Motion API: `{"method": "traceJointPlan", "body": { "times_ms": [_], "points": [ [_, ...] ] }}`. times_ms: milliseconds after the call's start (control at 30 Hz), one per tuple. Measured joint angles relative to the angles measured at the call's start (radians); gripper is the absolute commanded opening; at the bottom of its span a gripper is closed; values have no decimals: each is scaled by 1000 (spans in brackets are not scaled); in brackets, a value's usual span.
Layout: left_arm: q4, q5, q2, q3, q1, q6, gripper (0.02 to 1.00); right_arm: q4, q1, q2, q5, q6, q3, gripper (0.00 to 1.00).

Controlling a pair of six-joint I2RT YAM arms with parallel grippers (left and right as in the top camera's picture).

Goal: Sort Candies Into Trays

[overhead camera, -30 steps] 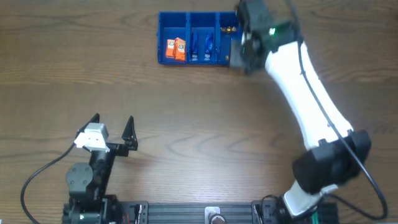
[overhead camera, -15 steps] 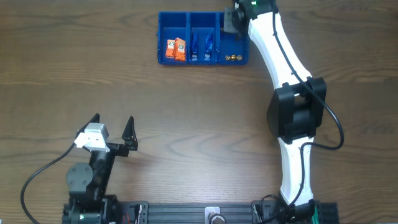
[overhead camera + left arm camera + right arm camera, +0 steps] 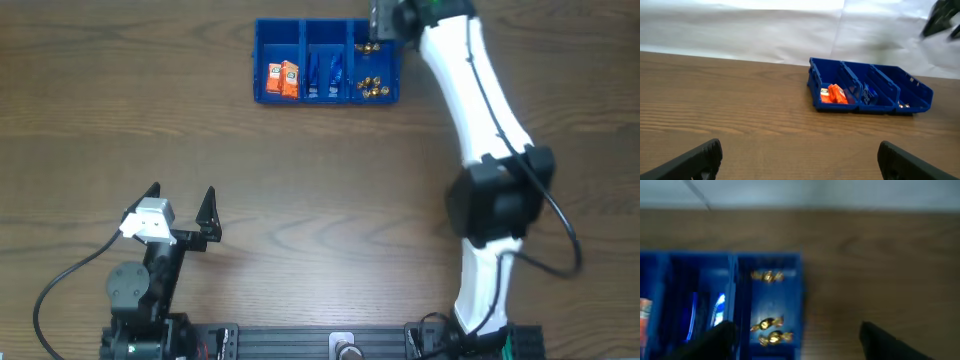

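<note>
Candies (image 3: 372,88) in blue tray (image 3: 300,22) near far table edge (image 3: 740,59)

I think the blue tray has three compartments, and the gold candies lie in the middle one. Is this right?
Not quite. The blue tray does have three compartments, but the gold candies lie in the end compartment at the top view's right. The middle one holds the blue candies. The top view shows this plainly.
</note>
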State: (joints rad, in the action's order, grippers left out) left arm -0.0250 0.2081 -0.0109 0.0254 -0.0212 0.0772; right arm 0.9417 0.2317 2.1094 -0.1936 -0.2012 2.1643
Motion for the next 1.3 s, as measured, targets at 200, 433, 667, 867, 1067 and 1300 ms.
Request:
{"method": "traceJointPlan", "body": {
  "times_ms": [200, 433, 667, 867, 1067, 1300],
  "points": [
    [0, 0, 0, 0, 0, 0, 998, -136, -8, -475, -88, 65, -290, 1000],
    [-2, 1, 0, 2, 0, 0, 998, -396, -66, -1025, -105, 89, -996, 998],
    [-3, 0, 0, 2, 0, 0, 998, -698, -169, -1572, -52, 101, -1525, 998],
    [-3, 0, 0, 2, 0, 0, 998, -853, -170, -1829, -31, 112, -1847, 998],
    [-3, 0, 0, 2, 0, 0, 998, -927, -170, -2015, -19, 115, -2002, 998],
    [-3, 0, 0, 2, 0, 0, 998, -970, -170, -2098, 11, 142, -2095, 998]
  ]
}}
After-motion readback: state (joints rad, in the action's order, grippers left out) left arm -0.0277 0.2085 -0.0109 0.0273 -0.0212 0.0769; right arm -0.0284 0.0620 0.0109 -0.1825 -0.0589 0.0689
